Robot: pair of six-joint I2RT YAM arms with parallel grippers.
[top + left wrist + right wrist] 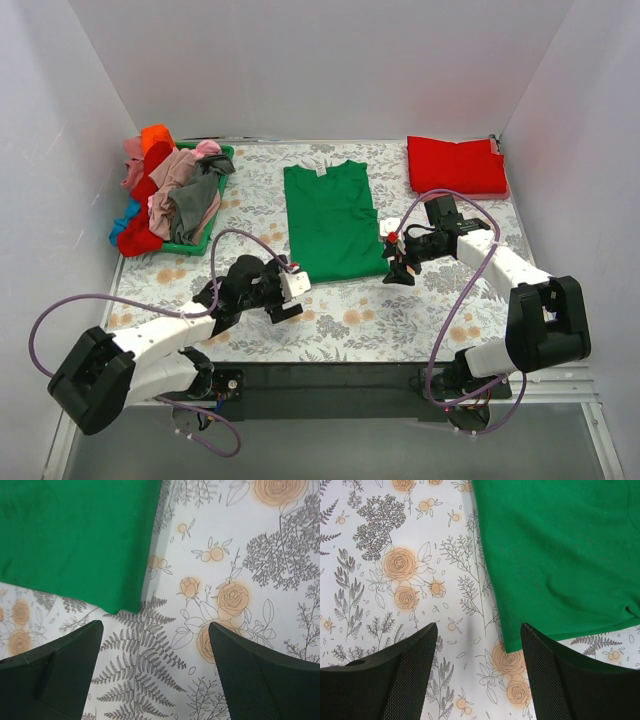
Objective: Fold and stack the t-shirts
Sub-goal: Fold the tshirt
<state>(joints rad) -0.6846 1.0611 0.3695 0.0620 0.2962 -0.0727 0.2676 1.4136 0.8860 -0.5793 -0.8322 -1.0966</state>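
Note:
A bright green t-shirt (328,220) lies flat on the floral cloth at mid-table, its sides folded in to a long strip. A folded red t-shirt (455,165) lies at the back right. My left gripper (292,296) is open and empty just off the green shirt's near left corner (120,602). My right gripper (398,272) is open and empty beside the shirt's near right corner (512,645). In both wrist views the fingers (55,675) (555,680) hover over bare cloth with the green shirt (560,555) ahead.
A green plastic basket (222,152) at the back left holds a heap of crumpled shirts: orange (156,135), pink (175,170), grey (195,200), red (140,235), blue (125,215). White walls close in the table on three sides.

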